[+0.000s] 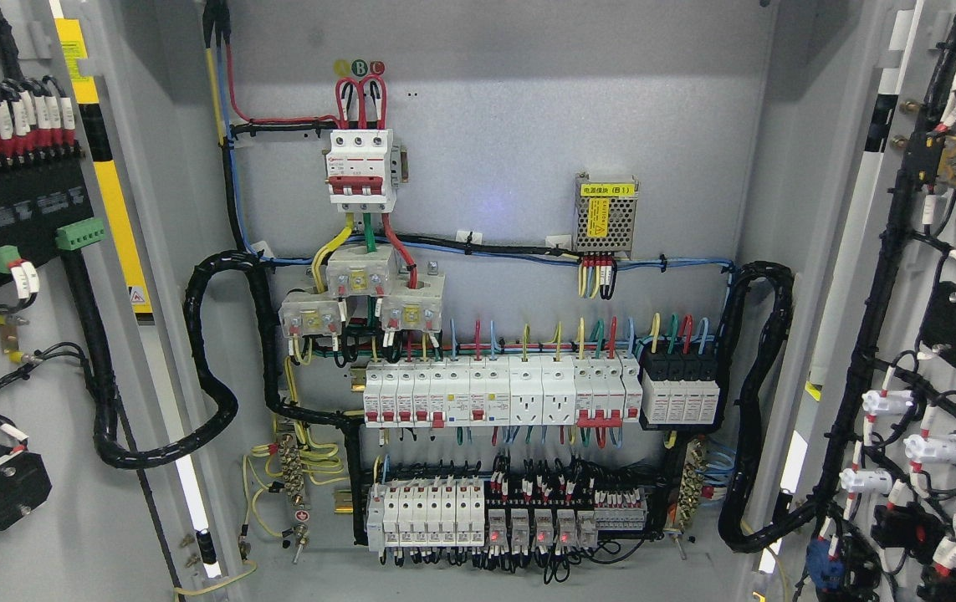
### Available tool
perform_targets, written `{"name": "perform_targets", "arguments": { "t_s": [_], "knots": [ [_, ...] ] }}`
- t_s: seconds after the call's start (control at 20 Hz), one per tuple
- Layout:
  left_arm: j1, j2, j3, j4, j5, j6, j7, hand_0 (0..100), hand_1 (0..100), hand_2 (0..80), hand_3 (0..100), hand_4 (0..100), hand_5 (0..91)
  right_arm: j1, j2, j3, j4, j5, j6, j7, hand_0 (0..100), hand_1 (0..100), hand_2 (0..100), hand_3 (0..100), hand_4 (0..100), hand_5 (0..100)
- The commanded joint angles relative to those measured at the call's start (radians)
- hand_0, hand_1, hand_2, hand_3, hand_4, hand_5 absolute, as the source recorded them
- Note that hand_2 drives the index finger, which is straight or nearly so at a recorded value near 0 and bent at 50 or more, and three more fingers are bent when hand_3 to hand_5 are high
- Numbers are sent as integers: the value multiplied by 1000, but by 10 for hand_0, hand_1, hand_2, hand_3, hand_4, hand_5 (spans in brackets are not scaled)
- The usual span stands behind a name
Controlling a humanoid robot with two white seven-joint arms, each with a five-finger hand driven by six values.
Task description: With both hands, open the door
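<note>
Looking into the cabinet (486, 192), I see both doors, left door (17, 376) and right door (929, 334), swung wide to expose the breakers (436, 397), with neither hand in view, so finger state is unknown.

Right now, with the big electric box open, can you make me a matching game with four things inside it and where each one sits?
Things:
1. three-pole main breaker
2. power supply module with yellow label
3. black surge protector block
4. relays with red lights

Places:
A. bottom row, middle
B. upper right of the back panel
C. upper middle, under the A, B, C dots
D. right end of the middle row

Pairs: 1-C, 2-B, 3-D, 4-A
</note>
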Motion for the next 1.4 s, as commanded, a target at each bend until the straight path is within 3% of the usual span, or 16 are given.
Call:
{"name": "perform_targets", "arguments": {
  "t_s": [0.0, 0.15, 1.35],
  "knots": [
    [-49, 133, 39, 168, 35, 12, -25, 120, 556, 0, 0, 0, 0, 2, -1, -53, 0, -12, -1, 0, 0, 500, 40, 0, 0, 0],
    [-49, 137, 40, 179, 35, 13, -31, 120, 556, 0, 0, 0, 0, 8, -3, -53, 0, -73, -1, 0, 0, 500, 40, 0, 0, 0],
    [-147, 223, 39, 343, 35, 13, -31, 120, 556, 0, 0, 0, 0, 34, -6, -87, 10, -128, -13, 0, 0, 500, 40, 0, 0, 0]
  ]
}}
